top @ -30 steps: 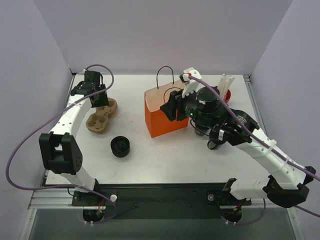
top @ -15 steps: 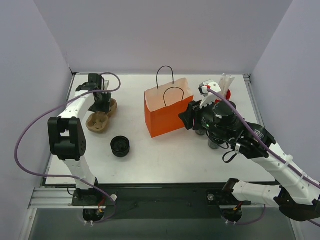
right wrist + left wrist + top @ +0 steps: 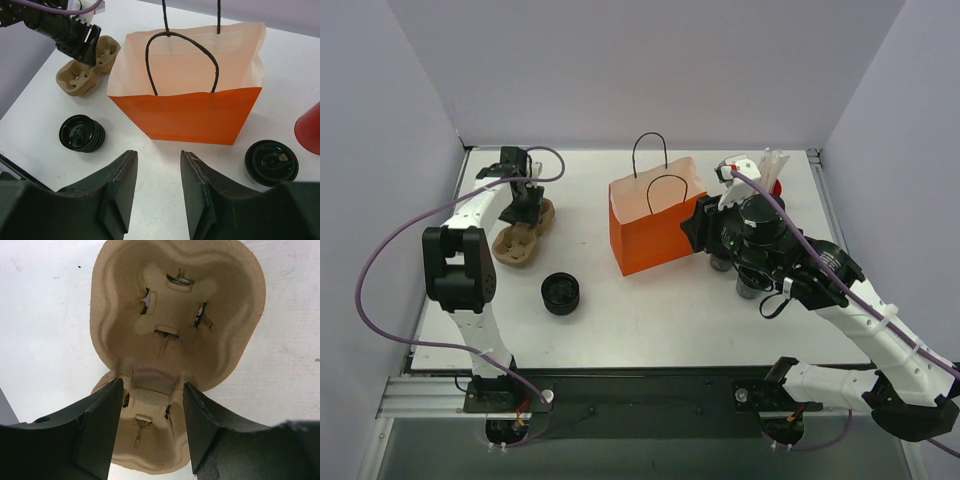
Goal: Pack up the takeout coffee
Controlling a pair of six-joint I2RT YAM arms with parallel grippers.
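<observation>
Orange paper bag point(image 3: 187, 107) stands upright near the middle of the white tabletop point(image 3: 650, 310). Its mouth is open and its two black loop handles stick up.

The coffee cup point(image 3: 271, 162), small and dark with a round black lid, stands on the tabletop just off the bag's near right corner. It is outside the bag and nothing holds it. A red cup point(image 3: 311, 131) with white straws stands further right and back.

The right pincer point(image 3: 158, 160) hangs above the tabletop in front of the bag, facing its orange near side. Its two dark fingers are spread and nothing is between them. The coffee cup sits off to the right of that gap, clear of both fingers.

A black ribbed stack point(image 3: 81, 133) lies on the tabletop to the left of the bag, well apart from it.

Farther left and back lies a brown pulp cup carrier point(image 3: 175, 315) with two wells, both showing star-cut slits. The left pincer point(image 3: 152, 395) is down over the carrier. Its fingers are parted and straddle the narrow waist between the two wells. The pictures do not show whether the fingers touch the pulp. The carrier lies flat on the tabletop.
</observation>
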